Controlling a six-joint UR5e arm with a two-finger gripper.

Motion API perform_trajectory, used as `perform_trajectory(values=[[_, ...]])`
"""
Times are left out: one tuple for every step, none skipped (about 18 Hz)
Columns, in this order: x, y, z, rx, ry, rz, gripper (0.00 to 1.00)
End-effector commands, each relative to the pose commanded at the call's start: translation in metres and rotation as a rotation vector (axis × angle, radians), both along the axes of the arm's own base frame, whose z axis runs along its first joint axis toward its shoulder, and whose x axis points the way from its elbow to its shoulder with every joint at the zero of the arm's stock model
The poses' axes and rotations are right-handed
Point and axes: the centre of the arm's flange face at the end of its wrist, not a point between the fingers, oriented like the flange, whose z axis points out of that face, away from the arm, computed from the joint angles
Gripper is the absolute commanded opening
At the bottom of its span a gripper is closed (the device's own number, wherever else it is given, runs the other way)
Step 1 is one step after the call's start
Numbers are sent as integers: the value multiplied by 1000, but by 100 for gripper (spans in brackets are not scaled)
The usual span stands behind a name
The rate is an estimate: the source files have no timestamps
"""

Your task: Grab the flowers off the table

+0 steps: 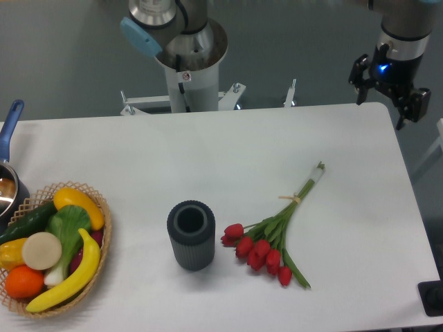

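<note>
The flowers [271, 240], a bunch of red tulip buds on long green stems tied with a tan band, lie flat on the white table [228, 149] right of centre, buds toward the front. My gripper [390, 105] hangs at the far right corner, above and well behind the flowers, fingers spread open and empty.
A dark ribbed cylindrical vase [190, 234] stands upright just left of the buds. A wicker basket [97, 280] of fruit and vegetables sits at the front left. A pot with a blue handle [8, 135] is at the left edge. The robot base [187, 62] stands behind the table.
</note>
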Motion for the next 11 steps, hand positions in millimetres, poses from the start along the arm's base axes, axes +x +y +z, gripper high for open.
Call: perform_trajectory(values=[[0,1,0,0,2,-3,100],[0,1,1,5,4,-5,100],[0,2,0,15,3,-7,100],[0,3,0,26,1,-9,100],[0,3,-1,38,-5,-8,100],[1,3,-3,55,-14,-2,100],[1,2,-5,65,-20,4,100],[1,1,-8,68,-25,5,100],[2,1,-13,70,-29,8,100],[3,1,-19,74,-25,9,100],[3,2,-22,96,-12,13,100]])
